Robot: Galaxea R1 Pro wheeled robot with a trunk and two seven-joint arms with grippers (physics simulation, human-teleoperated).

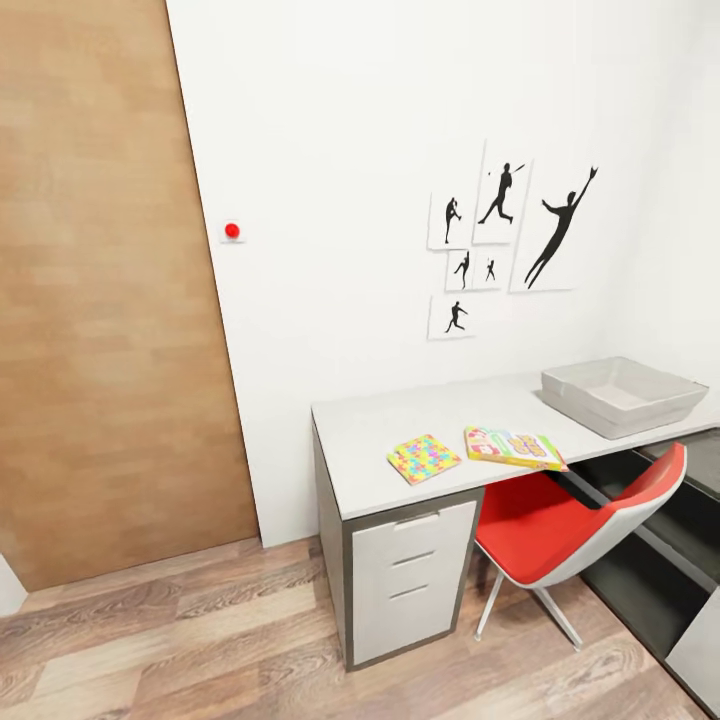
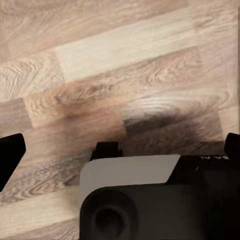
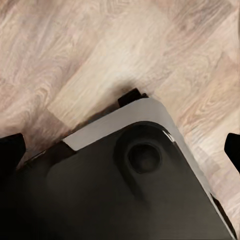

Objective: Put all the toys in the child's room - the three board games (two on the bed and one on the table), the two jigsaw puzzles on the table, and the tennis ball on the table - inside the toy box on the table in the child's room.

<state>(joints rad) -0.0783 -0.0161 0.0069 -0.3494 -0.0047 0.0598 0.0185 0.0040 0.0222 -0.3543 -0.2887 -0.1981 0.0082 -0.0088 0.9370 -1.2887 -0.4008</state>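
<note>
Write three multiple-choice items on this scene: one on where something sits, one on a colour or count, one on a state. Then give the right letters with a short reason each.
1. Where does the toy box sit?
A. On the floor by the door
B. On the table, at its far right end
C. On the chair seat

2. What colour is the chair seat?
A. Red
B. Blue
C. Green

3. How do the three drawers under the table stand?
A. All pulled out
B. All pushed in
C. The top one taken out

Answers:
1 B: the grey tray rests on the desk top, right of the jigsaw puzzle and the board game.
2 A: the shell is white outside, red inside.
3 B: all three fronts lie flush with the unit.
</note>
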